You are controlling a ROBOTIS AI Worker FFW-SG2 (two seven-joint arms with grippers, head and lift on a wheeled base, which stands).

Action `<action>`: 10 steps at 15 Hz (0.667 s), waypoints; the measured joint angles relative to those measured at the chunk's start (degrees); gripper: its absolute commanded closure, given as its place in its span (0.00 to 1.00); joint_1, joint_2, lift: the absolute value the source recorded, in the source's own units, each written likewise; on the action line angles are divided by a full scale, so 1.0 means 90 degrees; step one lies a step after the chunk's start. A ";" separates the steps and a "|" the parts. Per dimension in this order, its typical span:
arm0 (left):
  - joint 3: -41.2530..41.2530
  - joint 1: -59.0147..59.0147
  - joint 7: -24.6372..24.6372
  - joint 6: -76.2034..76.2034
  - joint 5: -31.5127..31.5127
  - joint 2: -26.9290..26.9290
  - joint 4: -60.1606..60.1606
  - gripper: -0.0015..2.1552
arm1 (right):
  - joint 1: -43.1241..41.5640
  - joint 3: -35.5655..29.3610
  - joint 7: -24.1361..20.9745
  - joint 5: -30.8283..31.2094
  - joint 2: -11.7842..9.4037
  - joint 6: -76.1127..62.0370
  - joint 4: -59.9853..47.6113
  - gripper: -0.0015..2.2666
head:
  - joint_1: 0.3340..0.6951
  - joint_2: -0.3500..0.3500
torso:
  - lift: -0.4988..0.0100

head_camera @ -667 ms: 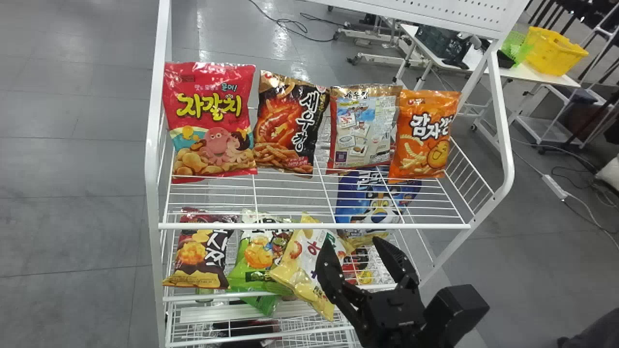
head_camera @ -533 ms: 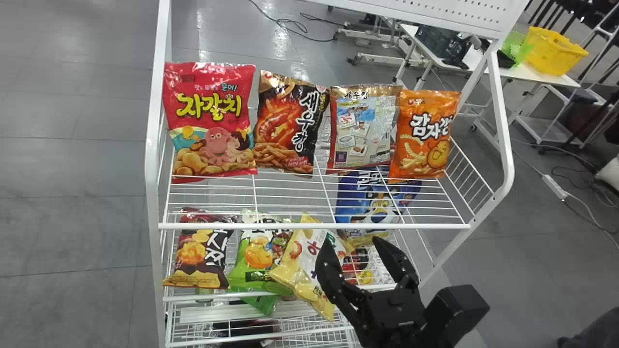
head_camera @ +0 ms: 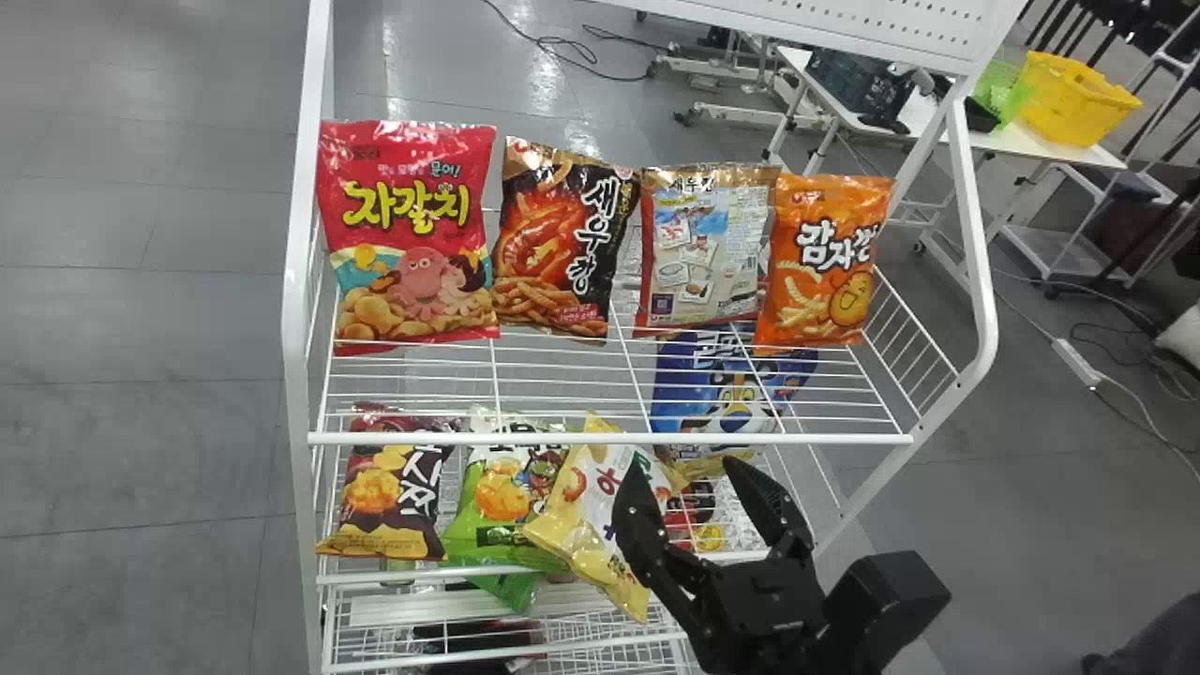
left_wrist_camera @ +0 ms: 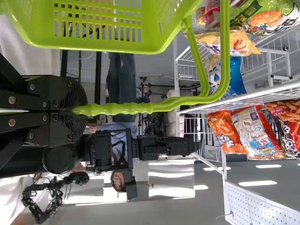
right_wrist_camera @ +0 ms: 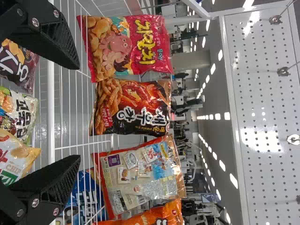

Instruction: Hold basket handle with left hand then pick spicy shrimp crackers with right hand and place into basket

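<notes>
While the left gripper (left_wrist_camera: 77, 111) clamps the green basket handle (left_wrist_camera: 117, 109), job one done, the right gripper (head_camera: 684, 464) gapes wide, empty, with spicy shrimp crackers (head_camera: 562, 248) on the upper shelf (head_camera: 609, 438), pick and drop to come!

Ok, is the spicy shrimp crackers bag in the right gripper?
No, the bag stands on the upper shelf, beyond the open right gripper.

The parted pincer (head_camera: 684, 467) faces the spicy shrimp crackers (right_wrist_camera: 132, 108).
</notes>
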 measured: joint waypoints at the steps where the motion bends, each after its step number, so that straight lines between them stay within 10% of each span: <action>1: 0.0000 0.0000 0.0000 0.0000 -0.0001 0.0000 0.0000 0.88 | -0.0047 0.0004 -0.0003 0.0017 0.0004 0.0025 0.0000 0.06 | 1.00 0.01 | 0.91; 10: -0.0091 0.0030 0.0059 0.0000 -0.0185 0.0000 0.0025 0.88 | -0.1773 0.0217 -0.0004 0.0299 0.0059 0.1012 0.0833 0.06 | 1.00 0.10 | 0.91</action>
